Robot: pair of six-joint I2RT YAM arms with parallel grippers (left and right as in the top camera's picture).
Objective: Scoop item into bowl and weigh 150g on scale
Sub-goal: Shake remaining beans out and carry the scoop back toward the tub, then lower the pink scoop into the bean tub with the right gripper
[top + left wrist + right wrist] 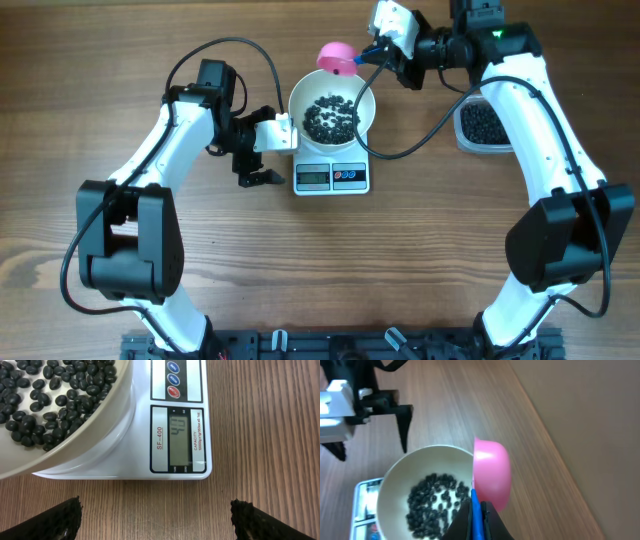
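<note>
Right end effector with scoop beside bowl

surface: wooden table | resting on it: scale, centre; clear tub, right

Wooden table: brown top, straight grain running left-right in overhead view, darker streaks, swirled figure toward lower left. Matte finish. Wood fills whole overhead frame.

Right wrist view: table edge cuts diagonally; beyond it plain beige surface, blurred, floor or wall, cannot tell which.

Light: even, soft, from above; shadows on wood faint, short.
</note>
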